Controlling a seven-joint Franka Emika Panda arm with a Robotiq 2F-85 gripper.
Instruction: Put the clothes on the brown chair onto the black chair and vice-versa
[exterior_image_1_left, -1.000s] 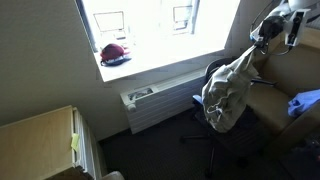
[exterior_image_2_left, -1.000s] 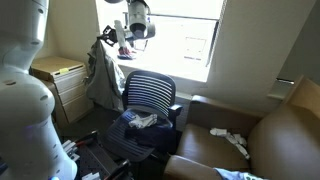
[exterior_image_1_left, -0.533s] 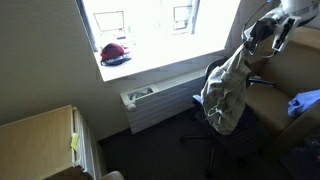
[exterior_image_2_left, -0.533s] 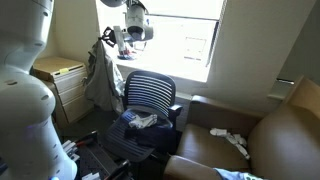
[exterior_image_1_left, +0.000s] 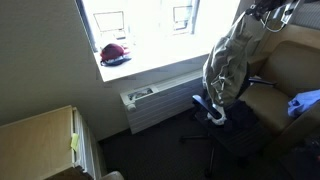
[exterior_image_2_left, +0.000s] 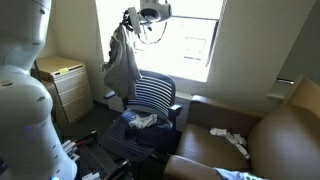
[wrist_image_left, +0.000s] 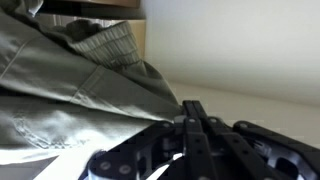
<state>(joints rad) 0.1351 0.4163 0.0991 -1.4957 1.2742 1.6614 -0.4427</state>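
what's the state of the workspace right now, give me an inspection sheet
surface: black chair seat holds a dark piece and a small white piece; brown chair holds a white cloth and a blue shirt
job's things: grey-beige garment hangs in the air near the black chair's back
clutter: red cap on the window sill
grippers: claw shut on the garment's top
cables: thin wires by the wrist
surroundings: bright window, pale wooden cabinet, wall heater
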